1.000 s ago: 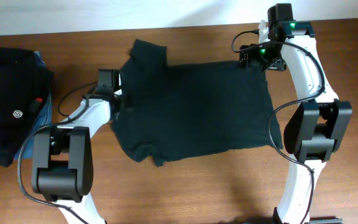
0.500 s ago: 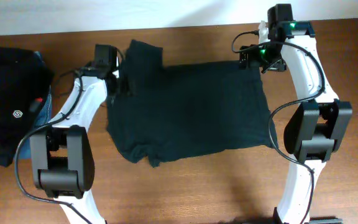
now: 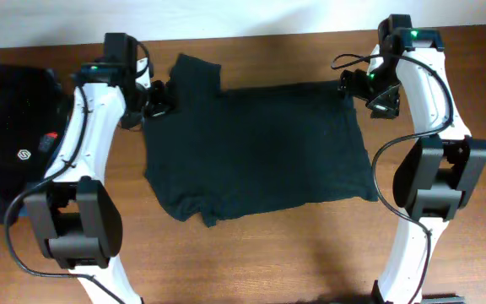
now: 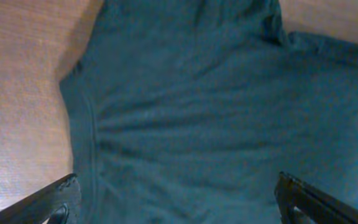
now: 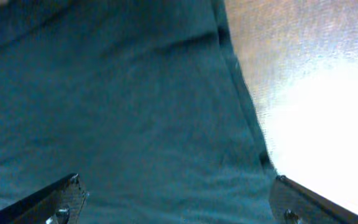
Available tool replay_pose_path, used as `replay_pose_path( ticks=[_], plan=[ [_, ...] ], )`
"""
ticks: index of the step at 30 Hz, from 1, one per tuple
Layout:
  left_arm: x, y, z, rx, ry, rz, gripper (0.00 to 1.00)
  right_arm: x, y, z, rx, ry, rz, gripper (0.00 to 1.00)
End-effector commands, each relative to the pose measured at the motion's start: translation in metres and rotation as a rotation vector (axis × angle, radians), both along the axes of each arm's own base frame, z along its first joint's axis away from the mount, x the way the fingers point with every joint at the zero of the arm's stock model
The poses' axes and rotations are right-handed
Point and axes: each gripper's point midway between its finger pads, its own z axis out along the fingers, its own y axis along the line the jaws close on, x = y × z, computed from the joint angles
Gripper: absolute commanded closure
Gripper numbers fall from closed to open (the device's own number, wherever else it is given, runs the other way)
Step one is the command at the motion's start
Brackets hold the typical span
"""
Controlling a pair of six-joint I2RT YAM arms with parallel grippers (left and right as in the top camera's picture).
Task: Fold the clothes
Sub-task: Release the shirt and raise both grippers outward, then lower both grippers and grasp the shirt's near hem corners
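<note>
Wooden desk [image 3: 251, 262], overhead: black T-shirt [image 3: 260, 152] spread flat mid-desk, dark clothes pile [image 3: 11, 152] at far left; left end effector [image 3: 154, 100] at shirt's left edge, right end effector [image 3: 359, 84] at its upper right corner | left wrist: fingers wide apart, holding nothing, shirt beneath | right wrist: fingers wide apart, empty, over shirt edge

The T-shirt [image 3: 256, 148] is thin, soft, matt black cloth, faintly creased. The bench [image 3: 251, 262] is smooth brown wood with fine grain and a mild sheen. The left arm [image 3: 83, 127] and right arm [image 3: 430, 84] have glossy white plastic shells.
</note>
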Motion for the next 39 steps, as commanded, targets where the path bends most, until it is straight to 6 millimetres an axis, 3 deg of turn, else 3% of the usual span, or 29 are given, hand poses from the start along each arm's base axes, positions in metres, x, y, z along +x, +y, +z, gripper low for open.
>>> replay_pose_path(
  ticks=[1, 7, 11, 15, 16, 19, 22, 24, 27, 29, 34, 36, 39],
  plan=[
    [-0.009, 0.000, 0.014, -0.090, 0.048, 0.017, 0.01, -0.009, 0.006, 0.052, 0.020, -0.080, -0.012, 0.02],
    [-0.031, 0.008, 0.010, -0.048, 0.132, 0.016, 0.01, -0.040, 0.009, 0.092, 0.015, -0.092, 0.014, 0.01],
    [-0.032, 0.008, 0.020, -0.040, 0.102, -0.015, 0.01, -0.051, 0.010, 0.100, 0.017, -0.079, 0.018, 0.01],
    [-0.045, 0.019, 0.055, 0.033, 0.034, -0.009, 0.01, -0.067, 0.012, 0.108, 0.019, -0.050, 0.019, 0.01],
    [-0.052, 0.024, 0.074, 0.070, -0.006, 0.002, 0.01, -0.072, 0.013, 0.114, 0.019, -0.054, 0.019, 0.00],
    [-0.064, 0.025, 0.104, 0.098, -0.064, 0.040, 0.01, -0.080, 0.011, 0.128, 0.005, -0.077, 0.010, 0.00],
    [-0.082, 0.027, 0.130, 0.149, -0.111, 0.110, 0.01, -0.095, 0.000, 0.141, -0.062, -0.077, -0.048, 0.00],
    [-0.091, 0.029, 0.136, 0.190, -0.113, 0.155, 0.01, -0.110, -0.017, 0.148, -0.158, -0.055, -0.128, 0.00],
    [-0.104, 0.032, 0.131, 0.245, -0.063, 0.256, 0.01, -0.122, -0.035, 0.161, -0.248, -0.073, -0.276, 0.01],
    [-0.114, 0.036, 0.119, 0.263, -0.005, 0.365, 0.01, -0.126, -0.034, 0.170, -0.220, -0.092, -0.408, 0.00],
    [-0.148, 0.043, 0.081, 0.272, 0.174, 0.585, 0.01, -0.128, -0.031, 0.169, -0.194, -0.081, -0.476, 0.01],
    [-0.166, 0.044, 0.059, 0.294, 0.262, 0.656, 0.01, -0.132, -0.031, 0.158, -0.201, -0.042, -0.472, 0.01],
    [-0.193, 0.039, 0.020, 0.317, 0.389, 0.733, 0.01, -0.150, -0.029, 0.124, -0.220, 0.097, -0.473, 0.01]
  ],
)
